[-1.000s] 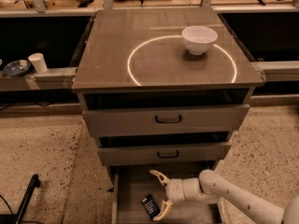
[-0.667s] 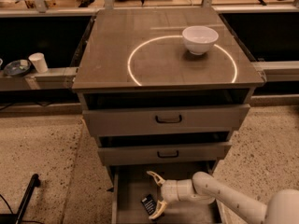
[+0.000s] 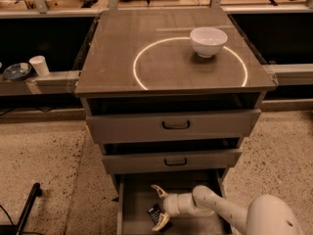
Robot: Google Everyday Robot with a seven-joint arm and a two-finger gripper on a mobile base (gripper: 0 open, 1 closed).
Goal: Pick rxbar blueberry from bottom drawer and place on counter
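Observation:
The bottom drawer [image 3: 134, 199] stands pulled out at the foot of the cabinet. The rxbar blueberry [image 3: 154, 213] lies on its floor, a small dark bar with white lettering. My gripper [image 3: 160, 207] reaches into the drawer from the right, its two pale fingers open, the lower one over the bar. The counter [image 3: 161, 67] above is the grey-brown cabinet top with a bright white ring.
A white bowl [image 3: 208, 41] sits on the counter at the ring's right edge. Two upper drawers with black handles [image 3: 176, 125] are partly open above the bottom drawer. A white cup [image 3: 39, 65] and a dish [image 3: 16, 71] stand on a ledge at left. A black pole [image 3: 27, 207] lies on the floor at lower left.
My gripper has moved down and now has the lower of its open fingers over the bar. The bar has stayed in place.

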